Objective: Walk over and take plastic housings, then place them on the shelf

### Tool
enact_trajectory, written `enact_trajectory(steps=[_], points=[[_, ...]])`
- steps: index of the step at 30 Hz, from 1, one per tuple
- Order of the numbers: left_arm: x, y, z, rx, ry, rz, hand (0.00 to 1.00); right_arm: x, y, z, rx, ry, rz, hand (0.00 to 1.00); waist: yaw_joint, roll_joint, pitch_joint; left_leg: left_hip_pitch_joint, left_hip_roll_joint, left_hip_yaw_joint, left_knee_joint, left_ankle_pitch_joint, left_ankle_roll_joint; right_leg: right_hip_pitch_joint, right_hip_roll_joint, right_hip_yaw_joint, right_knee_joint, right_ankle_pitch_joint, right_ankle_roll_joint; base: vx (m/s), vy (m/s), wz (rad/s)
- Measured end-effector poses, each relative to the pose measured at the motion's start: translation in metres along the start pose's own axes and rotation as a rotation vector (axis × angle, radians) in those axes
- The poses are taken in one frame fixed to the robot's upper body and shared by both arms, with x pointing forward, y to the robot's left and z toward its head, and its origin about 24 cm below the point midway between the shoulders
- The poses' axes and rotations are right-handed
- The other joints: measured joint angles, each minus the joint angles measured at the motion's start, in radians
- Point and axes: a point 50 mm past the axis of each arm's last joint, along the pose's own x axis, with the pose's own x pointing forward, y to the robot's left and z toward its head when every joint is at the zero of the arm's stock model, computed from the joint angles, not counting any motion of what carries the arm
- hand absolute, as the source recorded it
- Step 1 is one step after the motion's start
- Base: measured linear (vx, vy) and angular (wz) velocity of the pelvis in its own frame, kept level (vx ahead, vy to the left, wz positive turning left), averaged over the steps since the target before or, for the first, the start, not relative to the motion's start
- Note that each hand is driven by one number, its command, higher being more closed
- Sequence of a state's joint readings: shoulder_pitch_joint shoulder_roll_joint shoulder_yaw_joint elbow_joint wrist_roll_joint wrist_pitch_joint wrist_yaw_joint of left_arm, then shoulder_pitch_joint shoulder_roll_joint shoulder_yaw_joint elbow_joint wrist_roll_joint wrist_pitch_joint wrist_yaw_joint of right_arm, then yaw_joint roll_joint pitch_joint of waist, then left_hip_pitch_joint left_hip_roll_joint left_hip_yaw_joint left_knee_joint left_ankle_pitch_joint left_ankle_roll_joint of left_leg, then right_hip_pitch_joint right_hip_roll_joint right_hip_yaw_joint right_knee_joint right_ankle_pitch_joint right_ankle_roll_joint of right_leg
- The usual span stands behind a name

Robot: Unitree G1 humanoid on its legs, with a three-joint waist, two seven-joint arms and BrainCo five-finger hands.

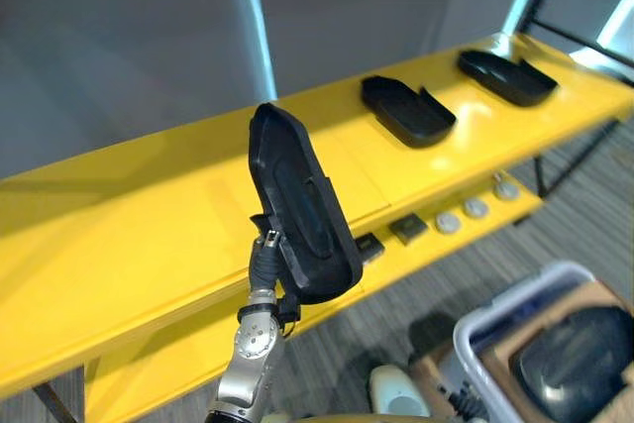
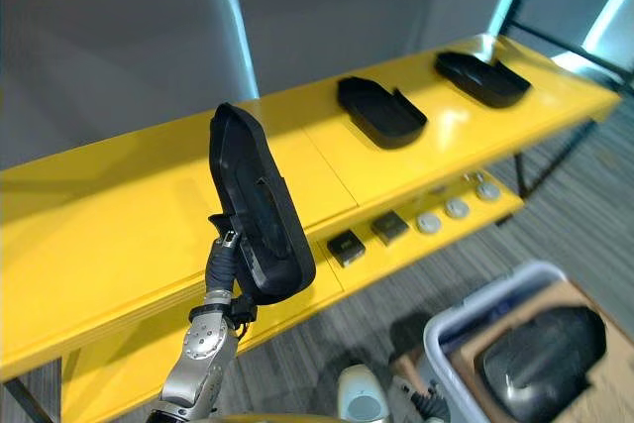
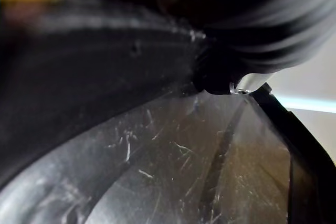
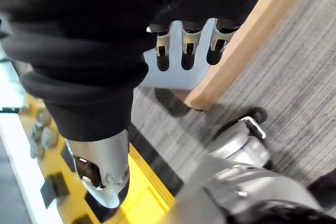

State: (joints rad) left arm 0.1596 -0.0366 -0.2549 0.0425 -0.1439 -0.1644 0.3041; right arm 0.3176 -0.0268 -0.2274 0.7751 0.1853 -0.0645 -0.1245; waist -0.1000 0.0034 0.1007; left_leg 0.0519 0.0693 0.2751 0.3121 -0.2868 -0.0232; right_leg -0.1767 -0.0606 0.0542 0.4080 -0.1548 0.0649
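The robot's left hand (image 1: pixel 264 259) has a black plastic housing (image 1: pixel 302 205) up in the air, standing nearly on end with its hollow side facing us. It hangs over the near edge of the yellow shelf (image 1: pixel 119 215) without touching it. The hand sits behind the lower end of the housing, so I cannot tell how its fingers lie on it. The left wrist view has the scratched dark shell right up against the hand.

Two more black housings already lie flat on the top board, farther right: one (image 1: pixel 407 109) around the middle and another (image 1: pixel 506 76) near the far right end, well apart from each other. On the lower ledge sit two small black square parts (image 1: pixel 369 247) and, to their right, a row of round grey discs (image 1: pixel 476 207).

The right hand (image 4: pixel 184 45) hangs down with loose, straight fingers and nothing in it, above the grey carpet floor (image 4: pixel 294 72). At the near right stands a pale plastic bin (image 1: pixel 475 334) with a cardboard box (image 1: pixel 594 299) in it, and a dark housing (image 1: pixel 575 354) lies inside the box.
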Motion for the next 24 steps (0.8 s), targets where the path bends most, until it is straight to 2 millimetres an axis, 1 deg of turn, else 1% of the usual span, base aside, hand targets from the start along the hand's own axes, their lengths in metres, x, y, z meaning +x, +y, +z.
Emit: enact_trajectory(steps=[2, 5, 6, 7, 9, 11, 12, 13, 16, 19, 20, 24], points=[[0.000, -0.003, 0.000, -0.001, 0.002, -0.024, 1.00, 0.000, 0.000, 0.001, 0.001, -0.005, 0.004, 0.00, 0.004, 0.002, -0.002, 0.015, 0.020, -0.001, -0.043, 0.029, -0.035, 0.024, 0.012, -0.030, -0.031, 0.007, -0.015, 0.10, -0.145, 0.36], [0.000, -0.002, -0.003, 0.006, 0.011, -0.030, 1.00, 0.000, 0.000, 0.001, -0.001, -0.005, 0.015, 0.00, 0.002, 0.004, -0.004, 0.047, 0.024, -0.010, -0.107, 0.069, -0.038, 0.069, 0.016, -0.062, -0.090, 0.027, -0.029, 0.04, -0.090, 0.30], [0.000, -0.001, -0.003, 0.010, 0.013, -0.024, 1.00, 0.001, -0.001, 0.000, 0.000, 0.003, 0.012, 0.00, 0.002, 0.005, -0.006, 0.059, 0.026, -0.027, -0.140, 0.092, -0.038, 0.096, 0.021, -0.078, -0.145, 0.054, -0.032, 0.01, -0.048, 0.26], [0.001, 0.001, -0.003, 0.013, 0.012, -0.018, 1.00, 0.002, 0.000, -0.001, 0.001, 0.008, 0.011, 0.00, 0.003, 0.004, -0.005, 0.063, 0.027, -0.028, -0.151, 0.101, -0.038, 0.108, 0.023, -0.083, -0.167, 0.067, -0.034, 0.00, -0.039, 0.21], [0.003, 0.012, -0.004, 0.043, 0.012, 0.011, 1.00, 0.002, -0.001, -0.002, -0.008, 0.014, 0.009, 0.00, 0.004, 0.005, -0.005, 0.067, 0.028, -0.033, -0.183, 0.127, -0.036, 0.141, 0.029, -0.093, -0.255, 0.116, -0.036, -0.03, -0.007, 0.10], [0.004, 0.020, -0.002, 0.069, 0.005, 0.039, 1.00, 0.002, -0.001, -0.003, -0.010, 0.020, 0.008, 0.00, 0.004, 0.005, -0.005, 0.068, 0.026, -0.039, -0.200, 0.141, -0.034, 0.166, 0.030, -0.099, -0.309, 0.149, -0.036, -0.05, 0.011, 0.08], [0.005, 0.022, -0.002, 0.079, 0.004, 0.043, 1.00, 0.002, -0.001, -0.004, -0.012, 0.021, 0.008, 0.00, 0.004, 0.005, -0.005, 0.069, 0.026, -0.042, -0.201, 0.143, -0.034, 0.171, 0.030, -0.100, -0.318, 0.155, -0.036, -0.08, 0.009, 0.12], [0.006, 0.025, -0.003, 0.105, 0.004, 0.046, 1.00, 0.002, -0.001, -0.006, -0.022, 0.029, 0.008, 0.00, 0.004, 0.004, -0.006, 0.069, 0.024, -0.052, -0.207, 0.151, -0.031, 0.188, 0.029, -0.106, -0.350, 0.175, -0.037, -0.09, -0.003, 0.13], [0.009, 0.026, -0.002, 0.166, 0.002, 0.055, 1.00, 0.002, -0.001, -0.006, -0.038, 0.028, 0.011, 0.00, 0.003, 0.003, -0.007, 0.069, 0.018, -0.058, -0.233, 0.172, -0.032, 0.209, 0.027, -0.114, -0.406, 0.210, -0.040, -0.09, -0.013, 0.08], [0.020, 0.025, 0.006, 0.234, -0.039, 0.063, 1.00, 0.002, -0.001, -0.008, -0.045, 0.031, 0.013, 0.00, 0.002, 0.001, -0.007, 0.068, 0.013, -0.069, -0.266, 0.197, -0.038, 0.213, 0.027, -0.126, -0.438, 0.231, -0.042, -0.11, -0.042, 0.13], [0.030, 0.024, 0.010, 0.265, -0.058, 0.074, 1.00, 0.001, -0.001, -0.008, -0.050, 0.034, 0.018, 0.00, 0.000, -0.001, -0.008, 0.068, 0.011, -0.080, -0.284, 0.210, -0.047, 0.217, 0.027, -0.136, -0.454, 0.238, -0.041, -0.10, -0.045, 0.15], [0.049, 0.026, 0.021, 0.308, -0.090, 0.126, 1.00, 0.002, -0.001, -0.007, -0.102, 0.029, 0.043, 0.00, -0.005, -0.001, -0.008, 0.084, 0.013, -0.080, -0.331, 0.236, -0.054, 0.225, 0.033, -0.141, -0.484, 0.251, -0.044, -0.07, -0.040, 0.03]])
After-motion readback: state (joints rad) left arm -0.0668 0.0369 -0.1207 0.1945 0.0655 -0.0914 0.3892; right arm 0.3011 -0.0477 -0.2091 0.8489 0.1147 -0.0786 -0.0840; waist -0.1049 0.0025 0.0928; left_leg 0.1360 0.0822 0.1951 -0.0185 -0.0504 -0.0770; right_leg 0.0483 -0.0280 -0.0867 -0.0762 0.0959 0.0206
